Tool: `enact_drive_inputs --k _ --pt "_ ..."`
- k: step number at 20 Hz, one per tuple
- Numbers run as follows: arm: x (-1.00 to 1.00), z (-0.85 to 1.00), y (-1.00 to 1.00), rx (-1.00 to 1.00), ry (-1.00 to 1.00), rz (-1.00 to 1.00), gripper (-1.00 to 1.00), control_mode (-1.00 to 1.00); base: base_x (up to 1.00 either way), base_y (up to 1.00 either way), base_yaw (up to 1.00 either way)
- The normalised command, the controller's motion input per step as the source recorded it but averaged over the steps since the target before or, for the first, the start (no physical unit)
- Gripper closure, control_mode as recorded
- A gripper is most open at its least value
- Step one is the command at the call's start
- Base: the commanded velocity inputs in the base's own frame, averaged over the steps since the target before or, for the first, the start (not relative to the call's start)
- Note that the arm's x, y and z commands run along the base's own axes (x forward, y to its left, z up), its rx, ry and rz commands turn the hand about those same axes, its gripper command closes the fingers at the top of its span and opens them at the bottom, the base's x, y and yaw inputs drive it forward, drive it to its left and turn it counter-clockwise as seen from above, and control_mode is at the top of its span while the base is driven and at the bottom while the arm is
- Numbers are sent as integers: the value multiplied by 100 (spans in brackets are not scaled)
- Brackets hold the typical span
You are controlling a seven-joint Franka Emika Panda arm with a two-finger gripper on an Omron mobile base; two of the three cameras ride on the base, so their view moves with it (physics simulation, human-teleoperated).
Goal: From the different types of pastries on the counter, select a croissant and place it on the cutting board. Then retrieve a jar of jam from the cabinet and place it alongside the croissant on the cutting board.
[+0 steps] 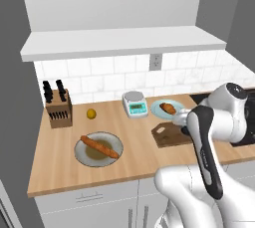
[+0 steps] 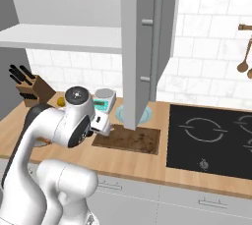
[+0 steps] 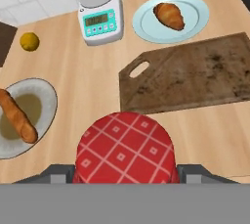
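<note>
My claw [image 3: 125,169] grips the jar of jam [image 3: 125,147] — the cutting board [image 3: 195,71] lies just ahead, long axis crosswise, its surface bare.

The arm [image 1: 206,147] hides the cutting board's [image 1: 169,135] right end; the hand's fingertips sit on either side of the jar [image 3: 125,148].

No text can be read clearly. The scale [image 3: 101,15] has a small display with dark marks, maybe digits, but they are too blurred to read. The buttons below it carry no label that can be made out.
</note>
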Motion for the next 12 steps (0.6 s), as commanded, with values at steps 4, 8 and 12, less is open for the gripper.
enact_drive_inputs --k 4,8,12 --pt "63 -13 -40 0 -1 6 100 -100 0 0 0" --pt "0 -17 14 -2 -1 0 100 -100 0 0 0" --pt "0 -79 16 -16 2 0 100 -100 0 0 0"
